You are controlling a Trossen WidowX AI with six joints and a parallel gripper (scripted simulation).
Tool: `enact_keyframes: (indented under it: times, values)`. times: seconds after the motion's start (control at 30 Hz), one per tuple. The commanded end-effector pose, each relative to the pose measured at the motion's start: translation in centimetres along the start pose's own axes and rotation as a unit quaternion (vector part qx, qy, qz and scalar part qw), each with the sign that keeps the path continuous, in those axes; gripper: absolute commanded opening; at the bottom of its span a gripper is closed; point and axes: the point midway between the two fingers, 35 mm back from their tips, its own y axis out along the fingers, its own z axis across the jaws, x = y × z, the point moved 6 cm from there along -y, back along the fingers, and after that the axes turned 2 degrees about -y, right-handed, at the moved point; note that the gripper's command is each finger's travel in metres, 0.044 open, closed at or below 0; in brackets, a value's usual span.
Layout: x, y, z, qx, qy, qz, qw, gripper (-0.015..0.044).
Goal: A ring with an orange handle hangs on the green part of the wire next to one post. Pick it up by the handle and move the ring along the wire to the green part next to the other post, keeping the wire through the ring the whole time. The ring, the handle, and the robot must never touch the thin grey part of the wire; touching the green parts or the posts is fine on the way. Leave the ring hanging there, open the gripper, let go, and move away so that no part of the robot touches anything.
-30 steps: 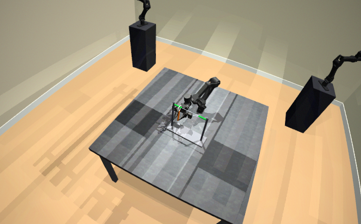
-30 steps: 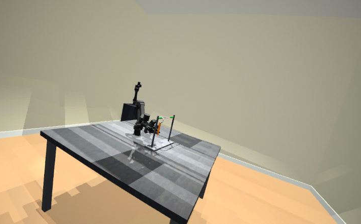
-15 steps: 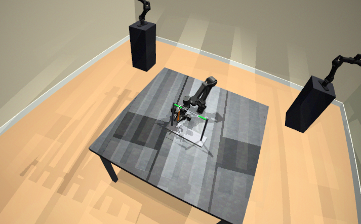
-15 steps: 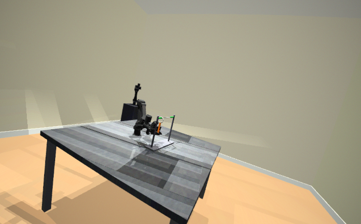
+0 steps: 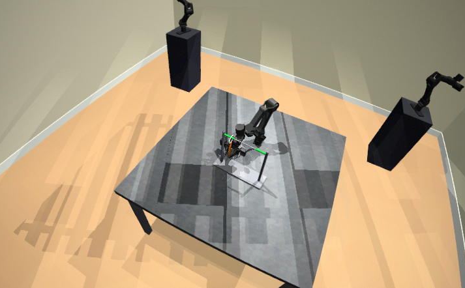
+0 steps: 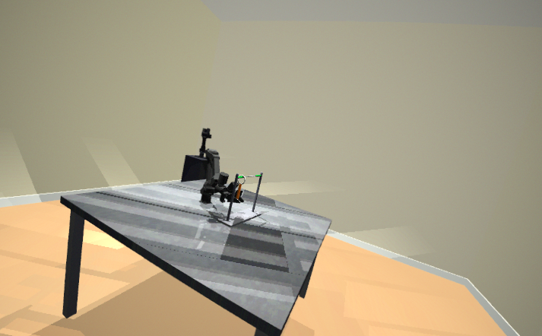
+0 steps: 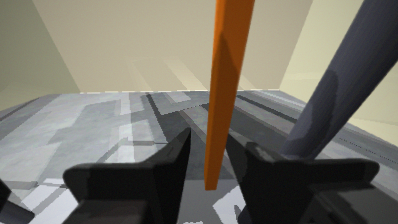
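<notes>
Ring (image 5: 229, 139) (image 6: 245, 179) up on the wire stand, at the green stretch (image 5: 227, 135) (image 6: 239, 176) beside its nearer post in the exterior view! Pale walls (image 5: 83, 35) (image 6: 348, 104) rise around the stand, and an orange-tan floor (image 5: 83, 143) (image 6: 369, 292) spreads below it, banded with shadow. Under the stand, a big grey table (image 5: 263, 229) (image 6: 181, 242), mottled and striped with light and dark. Well apart from the stand, two dark pedestals (image 5: 184, 60) (image 5: 398, 135) each carry a black arm in the top view.

Right beside the stand, the working arm (image 5: 263, 114) (image 6: 213, 163) reaches in, bent high. The stand itself: pale base (image 5: 252, 180) (image 6: 248, 217), near post (image 5: 222, 154) (image 6: 231, 200) (image 7: 342, 75), far post (image 5: 263, 166) (image 6: 257, 194). And here's the pincer (image 5: 230, 154) (image 6: 239, 196) (image 7: 207, 131), down by the near post, partly open, roughly a third of the way, gripping nothing! The orange handle (image 5: 229, 148) (image 6: 239, 191) (image 7: 227, 75) hangs below the stand's wire, lined up with the gap and nearer one finger; whether it touches, the wrist view can't settle. Between the stand's green ends, the thin grey wire (image 5: 246, 144) (image 6: 251, 175)!
</notes>
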Motion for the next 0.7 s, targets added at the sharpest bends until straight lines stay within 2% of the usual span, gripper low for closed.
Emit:
enact_keyframes:
  times: [0.0, 0.07, 0.47, 0.67]
  values:
    - [0.03, 0.02, -0.02, -0.001, 0.003, -0.001, 1.0, 0.016]
    - [0.03, 0.02, -0.02, -0.001, 0.003, -0.001, 1.0, 0.016]
    - [0.0, 0.0, 0.0, 0.0, 0.0, 0.0, 1.0, -0.015]
    - [0.0, 0.0, 0.0, 0.0, 0.0, 0.0, 1.0, -0.015]
